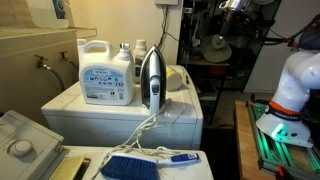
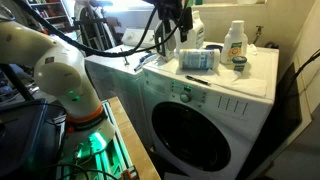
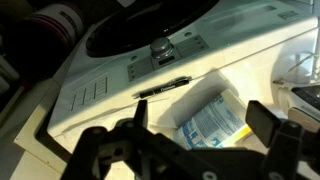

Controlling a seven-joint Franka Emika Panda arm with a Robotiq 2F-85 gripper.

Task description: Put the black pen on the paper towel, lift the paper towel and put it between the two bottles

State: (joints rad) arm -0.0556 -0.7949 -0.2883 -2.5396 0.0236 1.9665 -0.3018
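Because the black pen (image 3: 165, 88) lies on the bare white top of the washing machine (image 3: 240, 50), just beside the folded paper towel (image 3: 213, 117) and toward the front edge with the controls, I judge the first step is not yet done. The gripper (image 3: 190, 150) hangs above, fingers spread and empty. The next move calls for a descent and a close across the thin barrel. The green-labelled bottle (image 2: 235, 40) and a second bottle (image 2: 197, 25) stand near the back edge. The room around is cluttered.

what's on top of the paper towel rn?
Nothing on the visible part of the paper towel. The black pen lies beside it on the washer. The open gripper covers its near edge.
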